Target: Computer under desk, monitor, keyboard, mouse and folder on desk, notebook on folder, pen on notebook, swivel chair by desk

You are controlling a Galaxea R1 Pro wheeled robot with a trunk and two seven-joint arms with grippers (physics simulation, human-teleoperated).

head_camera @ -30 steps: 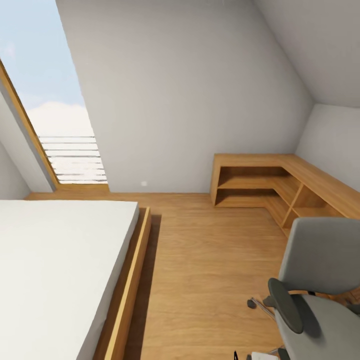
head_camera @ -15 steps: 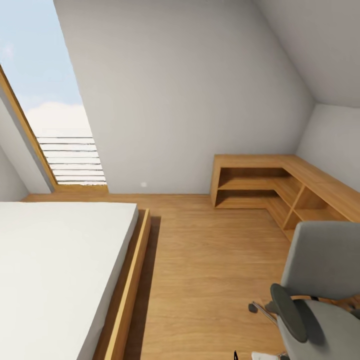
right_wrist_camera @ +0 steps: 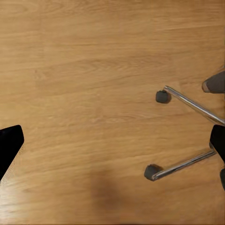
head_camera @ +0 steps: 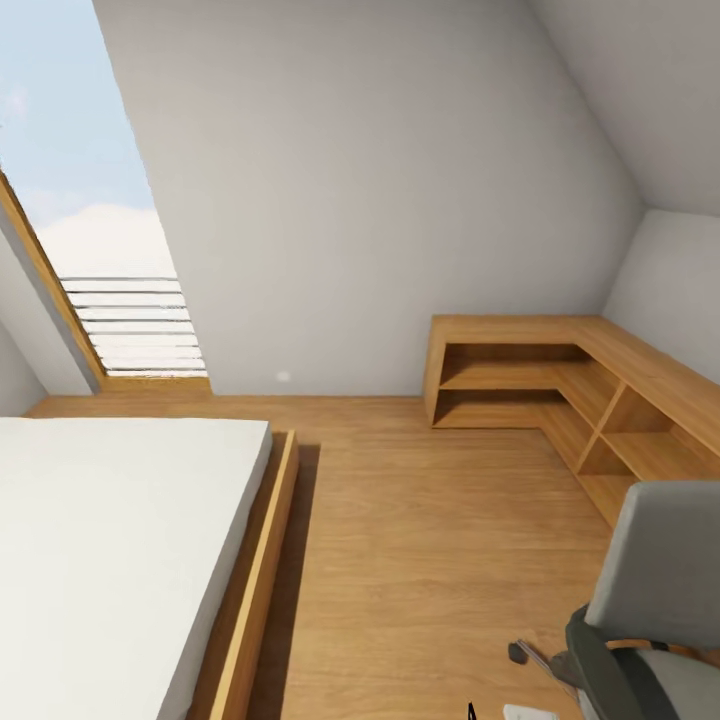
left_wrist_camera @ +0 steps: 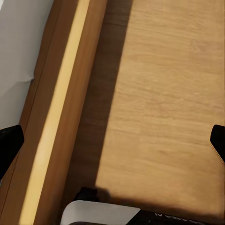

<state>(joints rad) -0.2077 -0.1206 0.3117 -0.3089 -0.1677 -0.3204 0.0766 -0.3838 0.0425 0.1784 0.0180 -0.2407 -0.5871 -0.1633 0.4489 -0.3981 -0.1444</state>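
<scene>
- Head view, left: white bed (head_camera: 110, 550) with a wooden frame, beneath a slanted window (head_camera: 90, 230).
- Centre: bare wooden floor (head_camera: 420, 530); grey wall behind.
- Right: low wooden corner shelf (head_camera: 560, 385); the swivel chair (head_camera: 655, 610) stands near it, at the lower right.
- Left hand (left_wrist_camera: 112, 140): fingertips spread wide, holding nothing, over the bed frame's edge.
- Right hand (right_wrist_camera: 115, 140): spread wide, holding nothing, above two chrome chair legs with black castors (right_wrist_camera: 162, 96).
- No legible writing.

Bright, even daylight from the slanted window (head_camera: 95, 230), soft shadow along the bed frame (head_camera: 262, 560) on the wood floor (head_camera: 420, 540), crisp rendered surfaces, no glare, slight wide-angle stretch at the edges
</scene>
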